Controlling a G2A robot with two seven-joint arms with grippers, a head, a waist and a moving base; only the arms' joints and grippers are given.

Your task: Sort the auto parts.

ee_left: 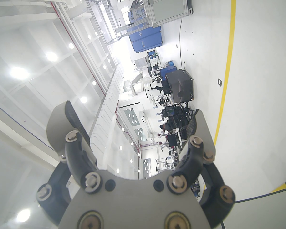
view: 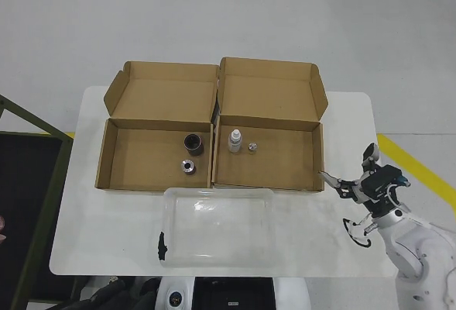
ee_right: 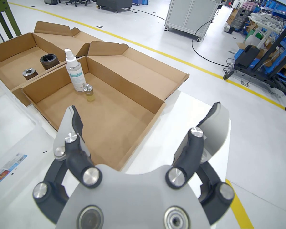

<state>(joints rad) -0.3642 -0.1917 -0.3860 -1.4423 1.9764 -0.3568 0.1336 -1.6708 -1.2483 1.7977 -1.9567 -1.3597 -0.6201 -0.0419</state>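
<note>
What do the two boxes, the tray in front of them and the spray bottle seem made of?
The left box and right box: brown cardboard, matte, with creased fold-up flaps. The tray: clear plastic, glossy; the white table shows through. The spray bottle: probably translucent plastic with a white nozzle and printed label.

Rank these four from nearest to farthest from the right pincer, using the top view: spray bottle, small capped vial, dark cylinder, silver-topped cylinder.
From the right pincer:
1. The small capped vial, in the right box, on the bottle's pincer side.
2. The spray bottle, same box, near its left wall.
3. The dark cylinder and the silver-topped cylinder, both in the left box: too close to call.
</note>
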